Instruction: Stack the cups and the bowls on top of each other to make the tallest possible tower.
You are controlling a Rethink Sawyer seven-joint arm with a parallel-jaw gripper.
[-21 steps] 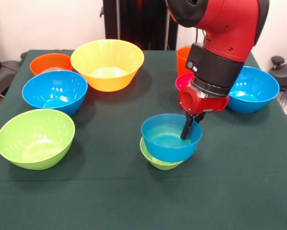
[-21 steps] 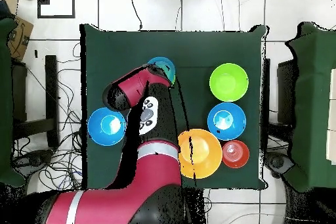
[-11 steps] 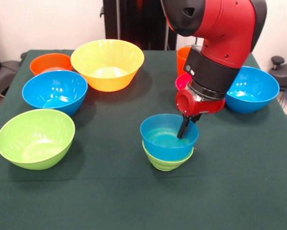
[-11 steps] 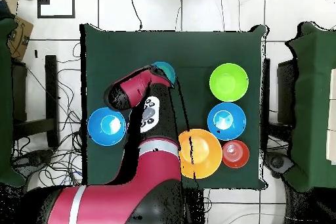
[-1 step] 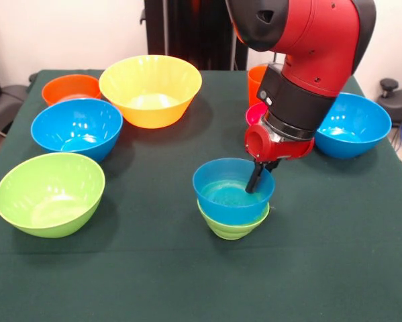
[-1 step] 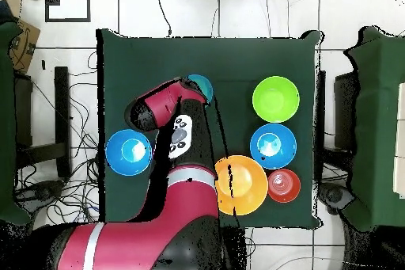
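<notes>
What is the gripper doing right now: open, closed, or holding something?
Gripper: reaches down into the small blue bowl nested in the small green bowl; closed.

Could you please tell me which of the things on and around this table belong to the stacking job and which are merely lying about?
Job:
small blue bowl nested in small green bowl
gripper reaching into it
yellow bowl
lime bowl
two blue bowls
orange bowl
red-pink bowl
orange cup

Lying about:
floor cables
</notes>
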